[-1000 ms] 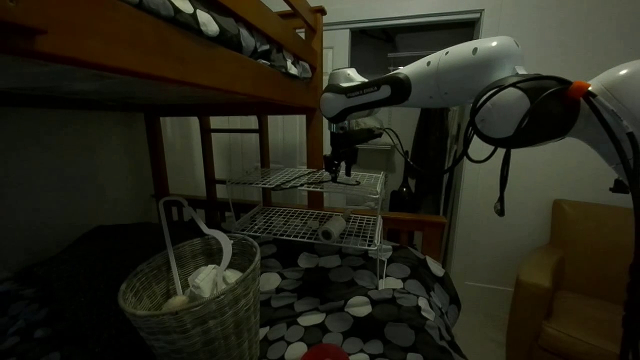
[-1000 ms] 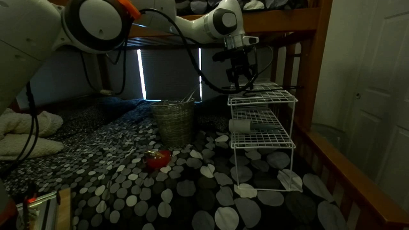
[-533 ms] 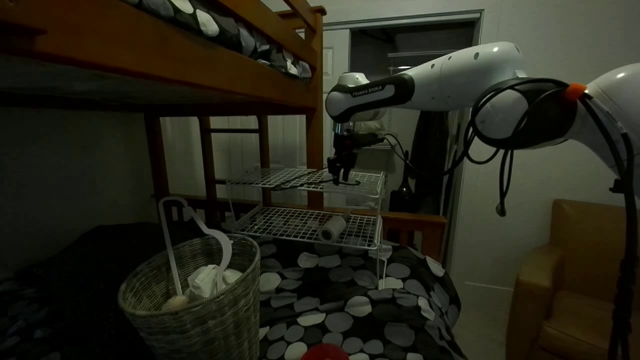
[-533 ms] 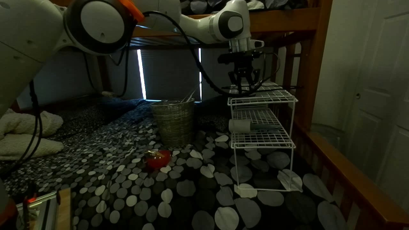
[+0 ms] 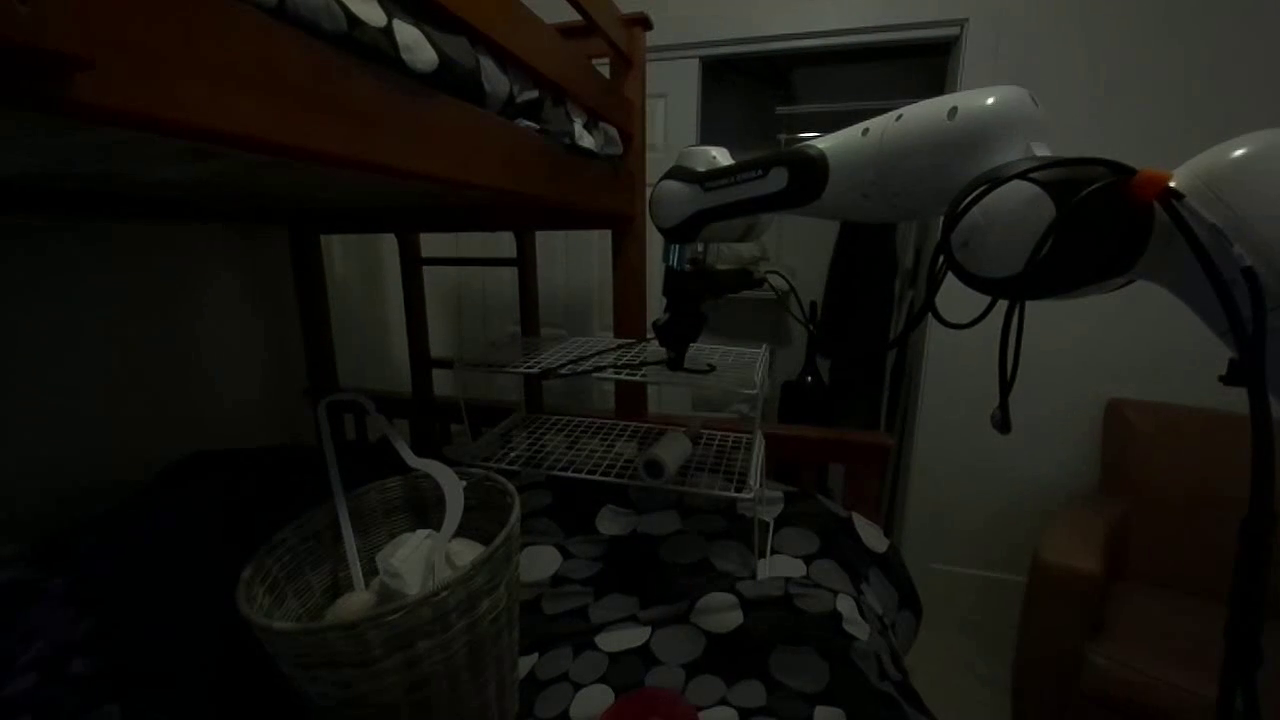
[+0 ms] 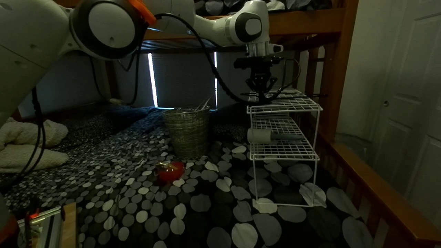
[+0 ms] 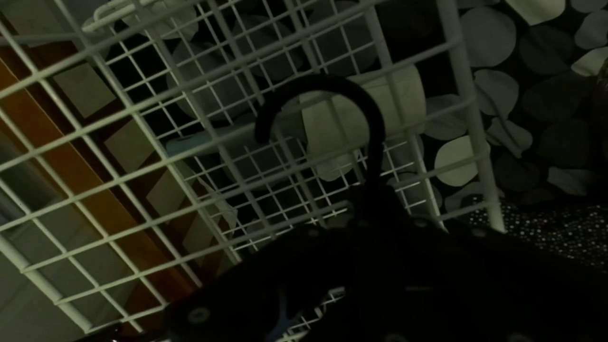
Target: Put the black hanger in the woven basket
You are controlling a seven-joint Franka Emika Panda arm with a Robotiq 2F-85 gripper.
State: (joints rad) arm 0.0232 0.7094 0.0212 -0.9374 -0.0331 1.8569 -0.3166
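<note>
The black hanger lies across the top shelf of the white wire rack, and its curved hook fills the middle of the wrist view. My gripper is shut on the hanger just at the base of that hook; the dark picture hides the exact contact. In an exterior view the gripper points down at the shelf, with the hook sticking out on one side and the hanger's thin arms on the other. The woven basket stands on the bed apart from the rack. Inside it are a white hanger and pale items.
The wire rack has a lint roller on its lower shelf. A red bowl sits on the spotted bedding. The upper bunk's wooden rail runs above the basket. A post stands close behind the rack.
The gripper has come down a little onto the hanger, and its fingers have moved from apart to shut on it. The rack has shifted very slightly. An exterior view has darkened.
</note>
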